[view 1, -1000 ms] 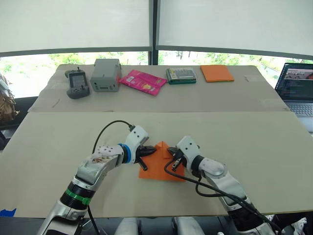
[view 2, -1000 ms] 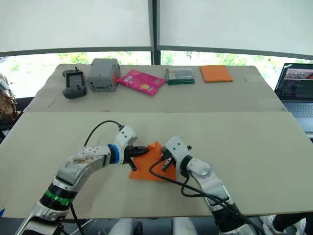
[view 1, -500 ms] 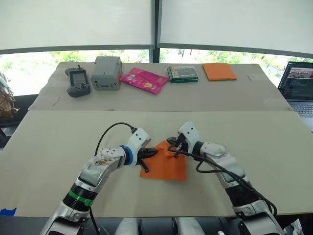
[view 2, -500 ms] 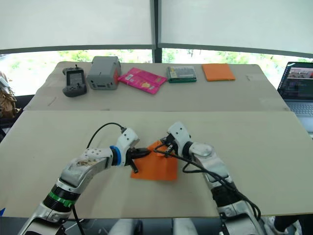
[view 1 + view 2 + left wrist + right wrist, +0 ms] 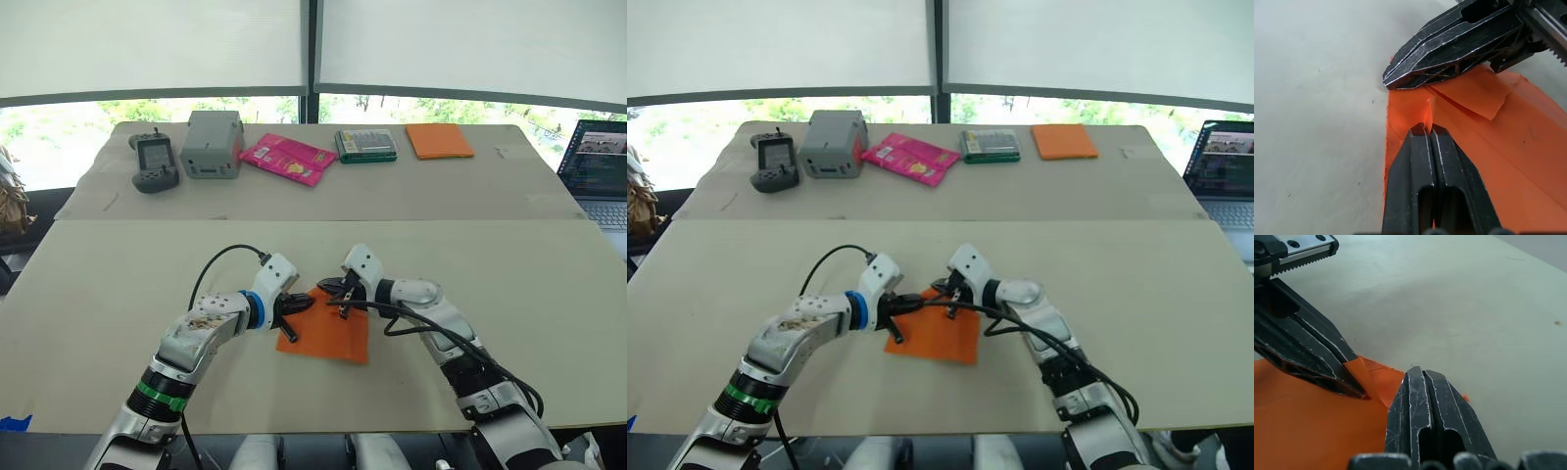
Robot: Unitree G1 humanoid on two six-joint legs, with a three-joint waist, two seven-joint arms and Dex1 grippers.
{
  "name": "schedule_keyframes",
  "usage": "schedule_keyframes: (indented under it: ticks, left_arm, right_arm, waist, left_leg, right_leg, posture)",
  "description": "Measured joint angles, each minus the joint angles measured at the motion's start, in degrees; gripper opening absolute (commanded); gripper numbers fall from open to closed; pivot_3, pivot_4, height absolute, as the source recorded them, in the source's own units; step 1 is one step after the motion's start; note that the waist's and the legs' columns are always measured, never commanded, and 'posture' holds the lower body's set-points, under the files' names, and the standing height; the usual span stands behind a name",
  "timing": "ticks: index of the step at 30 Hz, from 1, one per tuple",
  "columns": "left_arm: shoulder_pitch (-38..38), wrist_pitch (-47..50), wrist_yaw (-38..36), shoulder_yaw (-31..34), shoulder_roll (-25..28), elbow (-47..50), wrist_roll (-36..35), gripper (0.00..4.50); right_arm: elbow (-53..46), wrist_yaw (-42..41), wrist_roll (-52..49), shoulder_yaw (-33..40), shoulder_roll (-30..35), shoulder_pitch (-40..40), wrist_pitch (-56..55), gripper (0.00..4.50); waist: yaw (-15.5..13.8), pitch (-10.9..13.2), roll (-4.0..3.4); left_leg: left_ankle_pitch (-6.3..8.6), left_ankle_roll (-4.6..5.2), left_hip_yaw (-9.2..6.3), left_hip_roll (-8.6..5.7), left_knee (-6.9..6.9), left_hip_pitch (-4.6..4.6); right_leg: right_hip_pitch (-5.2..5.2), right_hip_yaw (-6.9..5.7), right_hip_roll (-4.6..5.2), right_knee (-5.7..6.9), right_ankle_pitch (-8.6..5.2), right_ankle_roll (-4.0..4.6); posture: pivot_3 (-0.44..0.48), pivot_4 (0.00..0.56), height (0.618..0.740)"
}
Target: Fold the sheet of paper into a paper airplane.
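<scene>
On the near cardboard-covered table (image 5: 549,323), the sheet of paper (image 5: 328,338) lies flat in front of the robot, a bright orange piece with one far corner folded over into a small flap (image 5: 1474,95). Both grippers meet at that far corner. The left gripper (image 5: 306,303) reaches in from the robot's left, its two black fingers (image 5: 1422,161) pressed together with their tips on the orange paper just beside the flap's crease. The right gripper (image 5: 338,285) comes in from the robot's right, its fingers (image 5: 1420,401) likewise closed against each other and resting at the paper's edge, close to the left one (whether either pair actually pinches a layer of paper cannot be told from these angles). In the wrist views the two sets of tips sit nearly touching over the same corner.

Along the far table stand a handheld controller (image 5: 155,164), a grey box (image 5: 214,144), a pink packet (image 5: 287,160), a green-edged case (image 5: 366,145) and a thicker orange pad (image 5: 439,141), all well apart from the folding work. An open laptop (image 5: 598,171) sits at the robot's far right.
</scene>
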State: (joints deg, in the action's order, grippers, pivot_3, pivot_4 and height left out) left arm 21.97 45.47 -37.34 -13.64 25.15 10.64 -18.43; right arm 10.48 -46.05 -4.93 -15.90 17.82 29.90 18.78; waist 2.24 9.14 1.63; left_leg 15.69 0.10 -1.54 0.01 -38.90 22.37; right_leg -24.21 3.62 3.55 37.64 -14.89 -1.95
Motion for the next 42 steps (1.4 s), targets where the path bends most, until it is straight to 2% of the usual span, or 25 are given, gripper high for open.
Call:
schedule_keyframes:
  ticks: [1, 5, 10, 13, 15, 16, 19, 27, 36, 42]
  left_arm:
    - [-0.06, 0.03, 0.00, 0.01, 0.06, 0.06, 0.01, 0.05]
    - [-0.45, 1.56, -0.07, 1.15, 0.09, 0.92, -0.92, 1.15]
    - [-1.04, 3.75, -1.18, 4.40, 1.19, 2.27, -3.85, 2.88]
    - [-1.01, 3.57, -2.52, 9.36, 1.96, 2.28, -6.76, 3.89]
    - [-0.35, 3.56, -3.15, 13.33, 2.54, 1.94, -8.88, 3.89]
    - [0.07, 3.55, -3.17, 14.12, 2.69, 1.91, -9.00, 3.72]
    - [0.70, 3.13, -3.07, 14.04, 2.72, 0.99, -8.61, 2.79]
    - [-1.71, -2.08, -2.76, 5.74, 1.18, -1.82, -3.67, 0.02]
    - [-2.85, -12.23, -4.55, 1.66, 1.93, -6.03, 2.31, 0.02]
    - [-4.33, -14.20, -3.67, 1.47, 1.46, -5.70, 3.18, 0.02]
  right_arm:
    - [0.14, 0.00, 0.46, -0.28, 0.25, 0.01, -0.51, 0.00]
    - [0.44, -0.03, 1.55, -0.74, 0.43, 0.01, -2.10, 0.00]
    - [1.03, -0.09, 1.69, -0.90, 0.46, 0.04, -2.65, 0.00]
    - [1.48, -0.12, 1.93, -1.10, 0.46, 0.05, -3.65, 0.00]
    - [1.83, -0.20, 1.96, -1.17, 0.50, 0.05, -4.18, 0.00]
    - [2.01, -0.20, 1.99, -1.17, 0.56, 0.05, -4.53, 0.00]
    - [2.26, -0.19, 1.99, -1.34, 0.57, 0.06, -4.78, 0.00]
    - [2.27, 0.10, 2.00, -1.41, 0.34, 0.03, -4.95, 0.00]
    - [1.38, 0.31, 3.23, -1.92, -0.36, -0.23, -4.62, 0.00]
    - [0.60, 1.73, 5.75, -3.78, -0.81, -0.17, -4.81, 0.00]
  waist:
    - [0.01, 0.00, 0.00]
    - [0.12, 0.00, 0.00]
    - [0.15, 0.00, 0.00]
    - [0.18, 0.00, 0.00]
    - [0.16, 0.00, 0.00]
    - [0.16, 0.00, 0.00]
    - [0.15, -0.01, -0.01]
    - [0.15, -0.02, -0.01]
    - [0.10, -0.06, -0.05]
    - [0.14, -0.29, -0.04]
  left_leg:
    - [0.00, 0.00, 0.00, 0.00, 0.00, -0.04]
    - [0.00, 0.00, 0.00, 0.02, 0.01, -0.05]
    - [0.00, 0.00, 0.00, 0.02, 0.00, -0.07]
    - [0.00, -0.01, 0.00, 0.05, 0.00, -0.08]
    - [-0.01, -0.01, 0.00, 0.04, 0.00, -0.10]
    - [-0.01, -0.01, 0.00, 0.03, 0.00, -0.12]
    - [0.00, -0.01, 0.01, 0.01, 0.00, -0.17]
    - [-0.01, -0.01, 0.02, 0.01, 0.01, -0.18]
    - [0.00, -0.01, 0.04, 0.01, 0.01, -0.35]
    - [0.00, -0.01, 0.05, 0.02, 0.01, -0.42]
  right_leg:
    - [0.03, 0.00, -0.01, 0.01, 0.00, 0.00]
    - [0.02, 0.00, -0.03, 0.03, 0.00, 0.00]
    - [0.03, 0.01, -0.03, 0.05, 0.00, 0.00]
    - [0.03, 0.00, -0.03, 0.06, 0.00, 0.00]
    - [0.04, 0.00, -0.03, 0.06, 0.00, 0.00]
    - [0.07, 0.00, -0.02, 0.05, 0.00, 0.00]
    - [0.13, 0.01, -0.01, 0.05, 0.00, 0.00]
    - [0.10, 0.03, -0.02, 0.08, 0.00, 0.00]
    - [0.25, 0.05, -0.02, 0.10, 0.00, 0.00]
    - [0.28, 0.07, -0.03, 0.17, 0.00, 0.00]
  posture:
    - [0.000, 0.150, 0.740]
    - [0.000, 0.150, 0.740]
    - [0.000, 0.150, 0.740]
    - [0.000, 0.150, 0.740]
    - [0.000, 0.150, 0.740]
    - [0.000, 0.150, 0.740]
    - [0.000, 0.150, 0.740]
    - [0.000, 0.150, 0.740]
    - [0.000, 0.150, 0.740]
    - [0.000, 0.150, 0.740]
